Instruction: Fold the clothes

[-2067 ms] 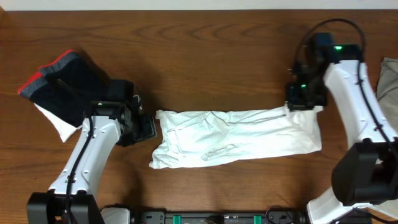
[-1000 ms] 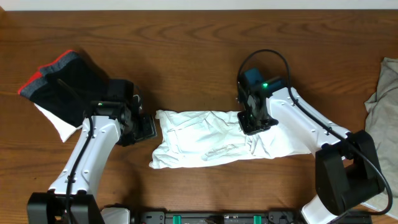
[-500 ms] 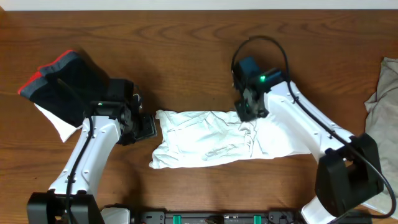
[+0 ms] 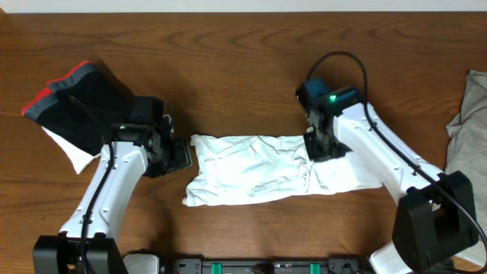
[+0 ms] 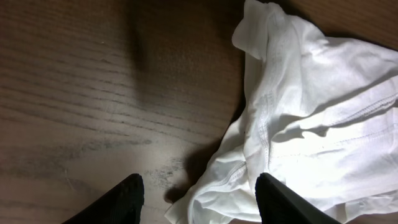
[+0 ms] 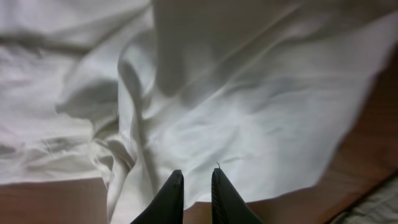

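Shirt (image 4: 259, 176) lying as a long crumpled band on the table (image 4: 228, 61); the crosswise fold seems to be the step in hand. Right claw (image 6: 191, 194) hovering just above the cloth, fingers nearly pressed together, pinching nothing visible. Left claw (image 5: 200, 190) spread, empty, shirt's edge just ahead. Next probably calling for a pinch on one end, then carrying it across. No lettering or label showing.

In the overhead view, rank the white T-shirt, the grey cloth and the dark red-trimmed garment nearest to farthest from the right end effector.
1. white T-shirt, directly under the right end effector.
2. grey cloth, at the right edge.
3. dark red-trimmed garment, far left.
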You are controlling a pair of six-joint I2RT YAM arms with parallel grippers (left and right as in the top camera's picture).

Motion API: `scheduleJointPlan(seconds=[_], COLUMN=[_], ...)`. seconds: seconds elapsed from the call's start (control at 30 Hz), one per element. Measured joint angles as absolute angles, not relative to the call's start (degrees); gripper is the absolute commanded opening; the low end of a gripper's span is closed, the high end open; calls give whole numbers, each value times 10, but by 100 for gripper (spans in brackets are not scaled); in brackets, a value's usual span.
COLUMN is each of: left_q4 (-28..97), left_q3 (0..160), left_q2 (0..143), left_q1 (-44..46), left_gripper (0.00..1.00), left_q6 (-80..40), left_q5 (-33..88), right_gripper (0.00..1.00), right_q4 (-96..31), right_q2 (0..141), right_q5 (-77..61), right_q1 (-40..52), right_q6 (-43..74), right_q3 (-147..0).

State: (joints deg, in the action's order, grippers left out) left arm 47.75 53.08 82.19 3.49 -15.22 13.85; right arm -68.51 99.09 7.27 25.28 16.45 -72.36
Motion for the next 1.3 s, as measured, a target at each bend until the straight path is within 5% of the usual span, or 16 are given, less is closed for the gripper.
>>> scheduleJointPlan(seconds=[0.57, 1.3], left_q4=[467, 425], left_q3=[531, 528], left_q2=[824, 954], left_q1=[35, 63], left_gripper=[79, 80], left_q6=[-152, -114], left_q5=[159, 270], right_gripper=[30, 31], right_q4=[-484, -444], right_q2=[991, 991], right_q5=[23, 19], right_q1=[301, 301], right_q6=[161, 175], right_q3=[-602, -602])
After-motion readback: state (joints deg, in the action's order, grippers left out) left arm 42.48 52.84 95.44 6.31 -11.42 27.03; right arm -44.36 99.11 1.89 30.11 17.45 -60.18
